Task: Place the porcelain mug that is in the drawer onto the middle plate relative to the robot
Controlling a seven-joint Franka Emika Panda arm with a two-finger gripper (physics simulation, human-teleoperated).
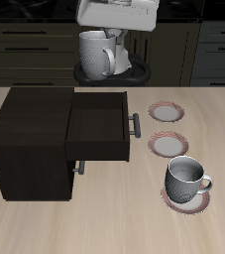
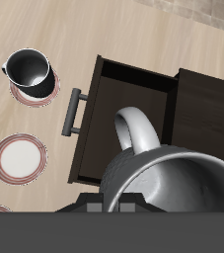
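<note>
My gripper [image 1: 106, 52] is shut on the porcelain mug [image 1: 92, 53] and holds it high above the table's back, over the drawer [image 1: 99, 127]. The mug is pale grey-white with a loop handle; in the wrist view it [image 2: 173, 183] fills the near field, handle toward the drawer [image 2: 133, 114]. The drawer is pulled open and its inside looks empty. The middle plate [image 1: 169, 145] lies bare beside the drawer's front; it also shows in the wrist view [image 2: 20, 158].
A dark cabinet [image 1: 30, 139] holds the drawer. A second grey mug [image 1: 186, 179] stands on the plate nearest the table's front edge [image 1: 186, 202]. A third plate [image 1: 166, 111] lies bare farther back. The robot's black base [image 1: 134, 71] is behind.
</note>
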